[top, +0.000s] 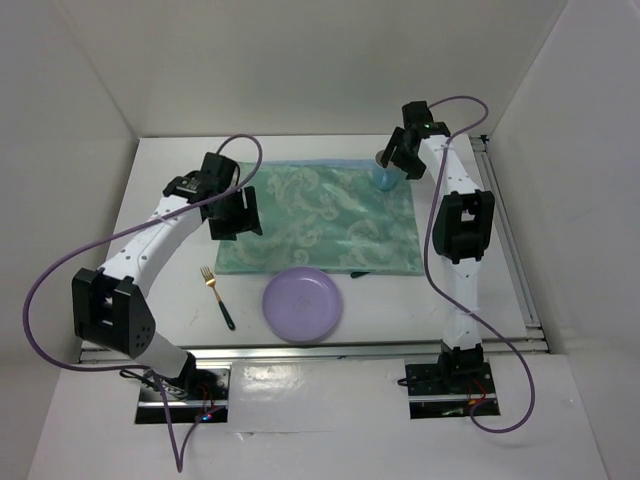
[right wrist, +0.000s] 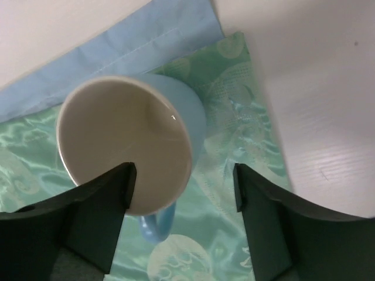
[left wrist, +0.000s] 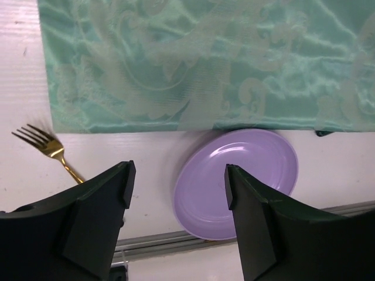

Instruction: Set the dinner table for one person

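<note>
Right gripper (right wrist: 184, 175), jaws apart, hovers over blue mug (right wrist: 123, 146) standing on cloth (right wrist: 231, 117) corner, the likely drink position; left gripper (left wrist: 179, 170) spread, empty.

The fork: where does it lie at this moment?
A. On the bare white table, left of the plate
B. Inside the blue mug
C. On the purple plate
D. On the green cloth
A: in the top view the fork lies on the white table, left of the purple plate and clear of the green cloth.
</note>
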`<state>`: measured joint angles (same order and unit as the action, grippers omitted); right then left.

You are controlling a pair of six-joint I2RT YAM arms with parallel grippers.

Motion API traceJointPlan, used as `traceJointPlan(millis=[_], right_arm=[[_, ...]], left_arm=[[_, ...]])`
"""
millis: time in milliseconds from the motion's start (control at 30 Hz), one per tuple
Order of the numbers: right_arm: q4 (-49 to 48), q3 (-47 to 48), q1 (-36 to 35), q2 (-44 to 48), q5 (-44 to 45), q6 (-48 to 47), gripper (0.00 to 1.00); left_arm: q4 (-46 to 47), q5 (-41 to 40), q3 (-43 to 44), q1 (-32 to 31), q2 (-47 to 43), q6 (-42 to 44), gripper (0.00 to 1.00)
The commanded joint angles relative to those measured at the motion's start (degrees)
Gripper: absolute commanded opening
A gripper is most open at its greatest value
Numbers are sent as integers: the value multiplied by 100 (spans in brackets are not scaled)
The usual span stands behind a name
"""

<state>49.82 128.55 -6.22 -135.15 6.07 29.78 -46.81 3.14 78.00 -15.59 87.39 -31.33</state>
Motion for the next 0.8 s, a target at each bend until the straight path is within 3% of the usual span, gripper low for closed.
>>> traceJointPlan(millis=[0,67,200,433,567,767], right_arm=[[-368,205,33,208,-245,19,80],[-429,258,33,339,-298,-33,91],[-377,328,33,691,-352,-95,99],[-658,-724,33,2132,-299,-262,99],[-843,-1709,33,2967,-448,-262,99],[-1011,-2879,33,3873,-510,-464,99]], left_arm=[[-303,-454,-222,-23,-117,-337,80],[-364,-533,-442,-23,-231,-478,80],[-723,-945,-882,30,-556,-1040,76],[-918,-1149,-2199,215,-1469,-2131,69],[-269,-562,-3366,268,-1840,-2429,66],[584,-542,-4011,320,-1840,-2755,59]])
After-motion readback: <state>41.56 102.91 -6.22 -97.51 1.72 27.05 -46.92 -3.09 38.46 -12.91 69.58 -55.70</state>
